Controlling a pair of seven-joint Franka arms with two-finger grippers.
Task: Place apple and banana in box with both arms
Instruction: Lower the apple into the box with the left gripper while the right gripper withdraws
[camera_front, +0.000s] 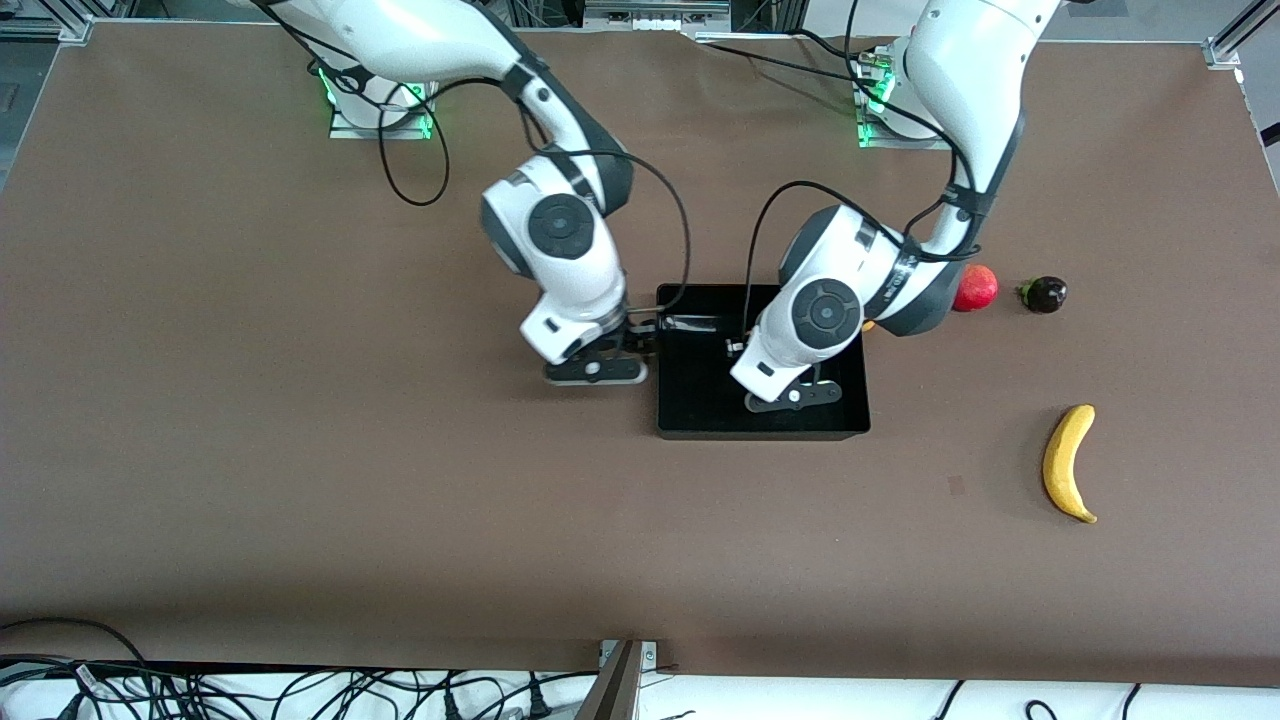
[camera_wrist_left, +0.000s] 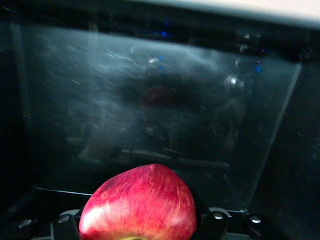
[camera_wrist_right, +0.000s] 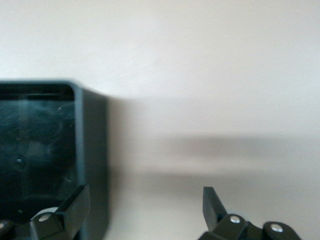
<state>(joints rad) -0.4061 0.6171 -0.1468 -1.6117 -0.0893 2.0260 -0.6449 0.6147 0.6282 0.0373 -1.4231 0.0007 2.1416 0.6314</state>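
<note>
Apple (camera_wrist_left: 140, 207), red with pale streaks, gripped in the left end effector (camera_front: 795, 397), hanging over the glossy floor of the box (camera_front: 760, 432), inside its walls. Not touching that floor. Box floor under the apple bare and scuffed, low walls rising around it.

Box near the middle of the worktop (camera_front: 300, 450), well apart from every worktop edge, its long sides parallel to the edge nearest the front camera.

Right end effector (camera_wrist_right: 145, 192) well above the box's wall toward the right arm's end, spread wide and gripping nothing. One of its fingers (camera_wrist_right: 70, 210) over the box's inside, the other over bare worktop just outside the wall, box corner in sight ahead of them.

Banana (camera_front: 1068, 463) flat on the worktop toward the left arm's end, nearer to the front camera than the box, well apart from it, with a stretch of bare brown surface between. Well in from the worktop's edges too.

Round red fruit (camera_front: 977, 288) partly hidden by the left arm, near the box's corner, farther from the front camera than the banana. Small dark fruit (camera_front: 1045, 294) just beside it, toward the left arm's end.
</note>
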